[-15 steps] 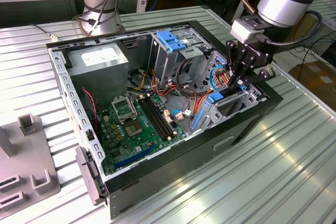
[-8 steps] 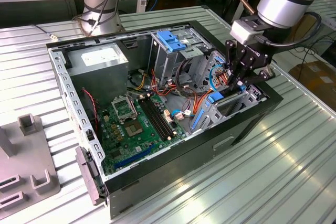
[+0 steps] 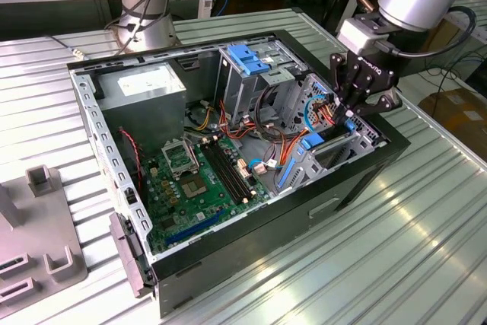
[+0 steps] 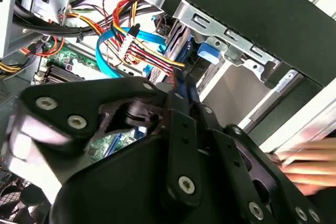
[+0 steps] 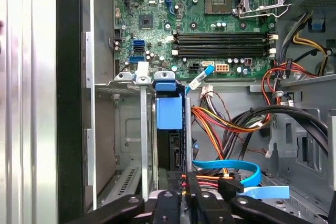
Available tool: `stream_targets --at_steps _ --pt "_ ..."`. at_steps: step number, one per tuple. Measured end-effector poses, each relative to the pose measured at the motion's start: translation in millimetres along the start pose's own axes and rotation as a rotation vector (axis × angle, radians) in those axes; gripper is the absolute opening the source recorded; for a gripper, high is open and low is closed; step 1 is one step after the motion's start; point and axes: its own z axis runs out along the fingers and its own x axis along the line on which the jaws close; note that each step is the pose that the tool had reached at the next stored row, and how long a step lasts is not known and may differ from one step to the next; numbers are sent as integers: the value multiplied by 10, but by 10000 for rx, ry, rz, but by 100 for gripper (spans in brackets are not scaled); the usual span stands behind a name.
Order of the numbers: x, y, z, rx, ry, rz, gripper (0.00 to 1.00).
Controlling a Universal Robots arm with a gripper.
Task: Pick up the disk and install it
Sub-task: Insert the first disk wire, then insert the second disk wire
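The disk (image 5: pixel 169 113) stands on edge in the slotted drive bay at the end of the open computer case on the exterior view's right. Its bright blue plastic end faces the motherboard, and its dark body runs back toward my fingers. In the exterior view the disk (image 3: pixel 312 142) shows as blue rail pieces low in the bay. My gripper (image 3: pixel 349 116) reaches down into that bay from above. In the second wrist view the gripper (image 4: pixel 178 90) is drawing its black fingers together by the end of the disk (image 4: pixel 180 82). The gripper (image 5: pixel 193 190) sits at the disk's rear end.
Red, yellow and blue cables (image 4: pixel 131 45) crowd the bay beside the fingers. A grey power-supply box (image 3: pixel 144 93) and a metal drive cage with a blue latch (image 3: pixel 247 58) stand at the case's far side. The motherboard (image 3: pixel 202 176) lies on the case floor. A grey fixture (image 3: pixel 38 241) sits on the ribbed table.
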Motion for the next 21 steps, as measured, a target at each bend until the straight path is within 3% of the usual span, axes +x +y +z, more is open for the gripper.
stream_targets --at_steps 1,18,21 --pt "0 0 -1 0 1 0 10" --pt "0 0 -4 0 1 0 10" --pt "1 1 -41 0 3 0 10"
